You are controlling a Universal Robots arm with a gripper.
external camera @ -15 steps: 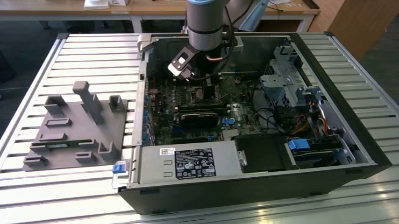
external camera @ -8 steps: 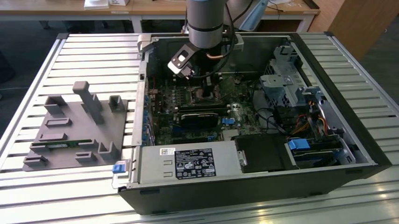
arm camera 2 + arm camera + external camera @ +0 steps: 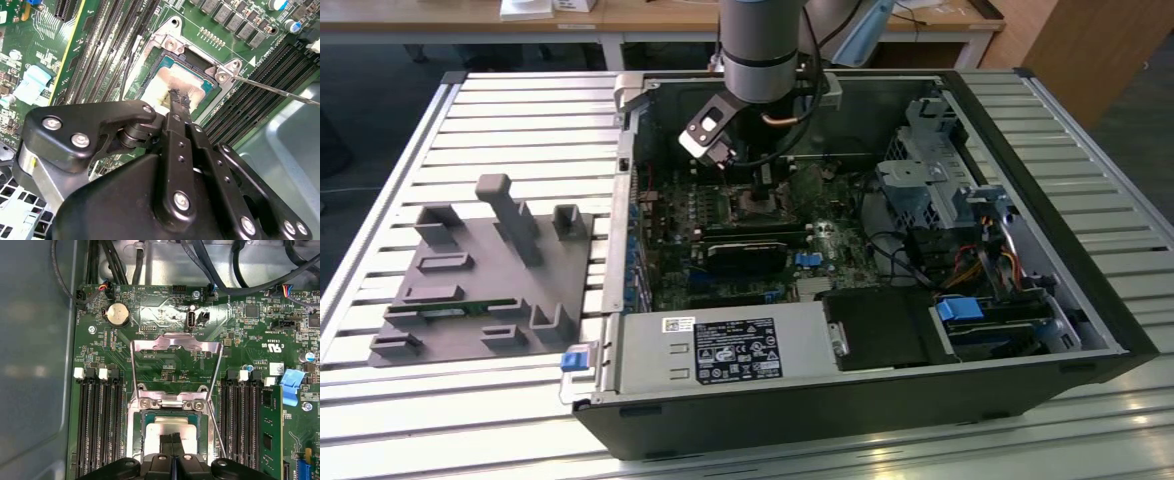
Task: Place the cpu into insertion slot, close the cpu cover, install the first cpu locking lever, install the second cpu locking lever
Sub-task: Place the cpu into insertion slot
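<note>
At the exterior view's left, a grey fixture (image 3: 480, 270) sits on the slatted desk (image 3: 520, 110), well apart from the work. Beside it lies the open computer case (image 3: 854, 420), with the arm reaching down into it.

In both wrist views the pincer (image 3: 177, 100) is closed, its tips together with nothing seen between them. The tips rest on or just above the pale face of the cpu (image 3: 172, 425). The cpu lies inside the insertion slot (image 3: 150, 402), and the cpu cover (image 3: 175, 342) stands folded back, open.

Seating looks like the step in hand. I would keep the chip flat and square to the rim, pressing lightly and straight down, never sideways.

A thin locking lever (image 3: 275, 90) juts out just beside the slot, and memory slots (image 3: 92, 420) flank it. Further to the exterior view's right, drive cages (image 3: 934, 170) and loose cables (image 3: 987, 265) crowd the arm's room.
</note>
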